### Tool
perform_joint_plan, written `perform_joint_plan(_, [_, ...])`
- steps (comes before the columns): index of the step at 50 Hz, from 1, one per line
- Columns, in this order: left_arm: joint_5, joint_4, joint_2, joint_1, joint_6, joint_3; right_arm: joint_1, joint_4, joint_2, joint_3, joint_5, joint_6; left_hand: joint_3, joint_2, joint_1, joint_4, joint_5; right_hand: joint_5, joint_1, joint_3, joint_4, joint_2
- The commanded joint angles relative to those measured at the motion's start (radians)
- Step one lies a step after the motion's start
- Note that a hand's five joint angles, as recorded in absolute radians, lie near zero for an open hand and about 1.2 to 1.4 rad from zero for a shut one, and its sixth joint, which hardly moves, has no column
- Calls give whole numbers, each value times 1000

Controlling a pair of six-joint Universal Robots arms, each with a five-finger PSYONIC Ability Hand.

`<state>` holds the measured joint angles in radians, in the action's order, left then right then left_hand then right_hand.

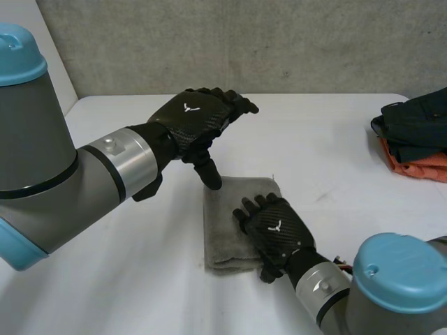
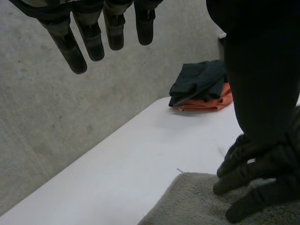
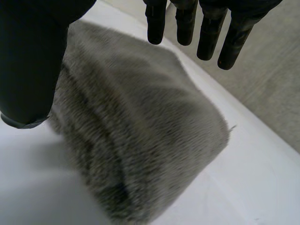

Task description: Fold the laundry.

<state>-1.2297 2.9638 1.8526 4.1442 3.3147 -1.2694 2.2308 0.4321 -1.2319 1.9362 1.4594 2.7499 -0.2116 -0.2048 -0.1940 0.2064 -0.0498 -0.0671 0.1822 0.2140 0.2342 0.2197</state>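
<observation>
We see a white table (image 1: 335, 146) with a smooth, matte top. A grey towel (image 1: 227, 223) lies on it, folded into a thick, roughly rectangular pad, its plush nap up and its layered edge toward the robot. Well apart from the towel, off to the robot's right and farther back, a small stack of clothes sits at the table's edge: an orange garment (image 1: 419, 166) flat at the bottom, with a dark garment (image 1: 419, 122) folded over it.
</observation>
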Motion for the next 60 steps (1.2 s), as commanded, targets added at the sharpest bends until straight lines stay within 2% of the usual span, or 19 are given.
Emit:
perform_joint_plan(1, [-4, 1, 10, -7, 2, -2, 3, 48, 100, -39, 19, -39, -49, -56, -66, 54, -36, 67, -8, -39, -60, -45])
perform_joint_plan(17, [-1, 1, 7, -10, -4, -10, 1, 74, 219, -137, 45, -73, -43, -50, -61, 48, -30, -84, 143, 112, 91, 106])
perform_joint_plan(40, [1, 3, 5, -10, -30, -18, 0, 74, 311, -304, 61, -72, -40, -47, -58, 45, -27, -336, 396, 364, 344, 358])
perform_joint_plan(44, [1, 3, 5, -10, -32, -19, -2, 73, 325, -332, 64, -70, -37, -44, -55, 42, -24, -571, 630, 598, 578, 593])
perform_joint_plan(45, [1, 3, 5, -10, -30, -19, -6, 71, 327, -339, 64, -69, -37, -44, -55, 42, -24, -723, 782, 750, 730, 744])
perform_joint_plan(51, [1, 3, 7, -9, -32, -19, -25, 65, 325, -362, 59, -69, -37, -44, -55, 42, -24, -1149, 1209, 1177, 1157, 1171])
perform_joint_plan(55, [1, 3, 7, -6, -32, -19, -112, 37, 310, -370, 53, -75, -37, -44, -55, 42, -24, -1155, 1214, 1182, 1162, 1177])
perform_joint_plan(60, [-1, 3, 8, -4, -32, -19, -259, -38, 279, -404, 3, -120, -37, -44, -55, 42, -24, -1155, 1214, 1182, 1162, 1177])
